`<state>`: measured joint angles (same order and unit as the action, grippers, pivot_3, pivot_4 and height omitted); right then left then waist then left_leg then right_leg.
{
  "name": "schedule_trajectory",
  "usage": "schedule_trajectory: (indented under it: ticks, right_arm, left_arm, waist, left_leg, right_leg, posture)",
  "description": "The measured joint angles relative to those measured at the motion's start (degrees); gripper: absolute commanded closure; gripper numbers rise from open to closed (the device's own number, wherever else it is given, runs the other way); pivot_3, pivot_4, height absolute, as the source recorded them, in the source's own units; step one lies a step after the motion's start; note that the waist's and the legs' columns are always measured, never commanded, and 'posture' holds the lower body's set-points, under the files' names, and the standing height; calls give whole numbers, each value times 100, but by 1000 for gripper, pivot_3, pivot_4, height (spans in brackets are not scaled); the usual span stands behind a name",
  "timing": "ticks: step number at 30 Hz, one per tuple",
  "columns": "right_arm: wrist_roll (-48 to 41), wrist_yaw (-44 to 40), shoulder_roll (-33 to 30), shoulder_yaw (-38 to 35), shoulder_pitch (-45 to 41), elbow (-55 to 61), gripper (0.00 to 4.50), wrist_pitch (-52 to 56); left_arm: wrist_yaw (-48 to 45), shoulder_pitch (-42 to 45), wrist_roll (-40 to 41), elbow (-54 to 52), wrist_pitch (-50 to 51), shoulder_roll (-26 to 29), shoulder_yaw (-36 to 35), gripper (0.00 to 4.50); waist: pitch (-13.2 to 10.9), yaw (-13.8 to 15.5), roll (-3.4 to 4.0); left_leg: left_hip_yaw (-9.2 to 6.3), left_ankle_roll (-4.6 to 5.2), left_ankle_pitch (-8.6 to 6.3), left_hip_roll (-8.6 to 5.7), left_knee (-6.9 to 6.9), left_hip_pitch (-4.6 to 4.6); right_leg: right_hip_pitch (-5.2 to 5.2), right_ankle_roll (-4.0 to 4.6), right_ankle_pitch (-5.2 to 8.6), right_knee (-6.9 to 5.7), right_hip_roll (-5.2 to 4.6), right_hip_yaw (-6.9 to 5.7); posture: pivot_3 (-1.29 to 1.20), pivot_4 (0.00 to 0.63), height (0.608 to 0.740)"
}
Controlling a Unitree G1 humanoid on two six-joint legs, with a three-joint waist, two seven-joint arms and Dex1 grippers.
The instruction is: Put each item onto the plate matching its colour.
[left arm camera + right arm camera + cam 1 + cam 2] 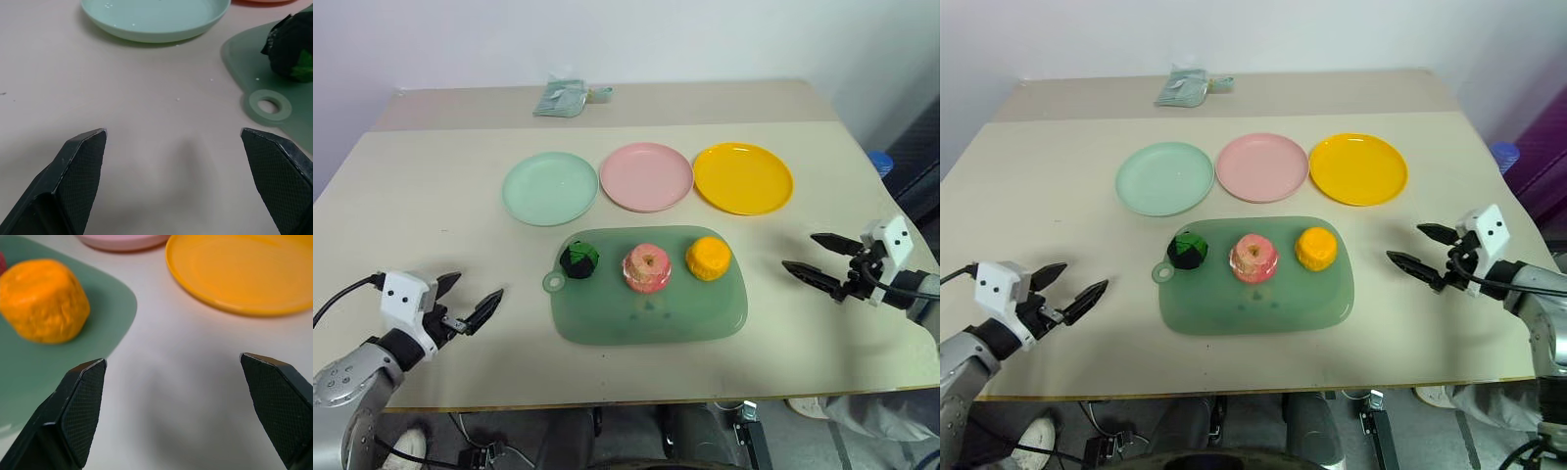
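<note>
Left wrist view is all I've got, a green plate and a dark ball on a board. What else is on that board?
Observer: A pink-red apple sits in the middle of the board, and an orange fruit sits toward the robot's right.
Operator: Any plates besides the green one?
Observer: Yes, a pink plate and a yellow plate stand in a row with the green plate, all three bare.
Operator: Where's the other arm?
Observer: The right gripper is to the right of the board, jaws open, holding nothing.
</note>
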<state>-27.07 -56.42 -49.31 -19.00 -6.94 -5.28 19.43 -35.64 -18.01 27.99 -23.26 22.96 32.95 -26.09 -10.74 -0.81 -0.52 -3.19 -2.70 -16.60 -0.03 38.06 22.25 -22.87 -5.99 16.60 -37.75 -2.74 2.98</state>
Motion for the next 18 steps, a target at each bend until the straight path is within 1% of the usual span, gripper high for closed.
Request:
schedule_trajectory:
  ticks: [5,10,14,18]
  right_arm:
    - [102,151,90,114,-201,0,49,42]
    - [111,353,148,173,-231,43,49,184]
    - [96,589,207,142,-89,467,49,357]
    - [-23,880,338,-1,293,1122,49,603]
  left_arm:
    - [130,46,-34,0,-90,-184,74,0]
    - [325,285,-22,-1,-71,-330,206,0]
    - [339,598,10,21,13,-355,378,0]
    - [205,1274,5,372,50,-275,725,0]
  waist:
    - [0,11,0]
    - [0,10,0]
    - [0,9,0]
    - [0,18,0]
  left_leg:
    - [-2,0,0,-1,0,0]
    - [-2,0,0,-2,0,0]
    - [-4,0,0,-3,0,0]
    - [-8,0,0,-8,5,1]
  right_leg:
    - [1,0,0,0,-1,-1]
    - [1,0,0,0,-1,-1]
    - [1,0,0,0,2,-1]
    - [6,-1,-1,0,1,-4]
  posture:
    - [0,150,740]
    - [0,150,740]
    - [0,150,740]
    - [0,150,740]
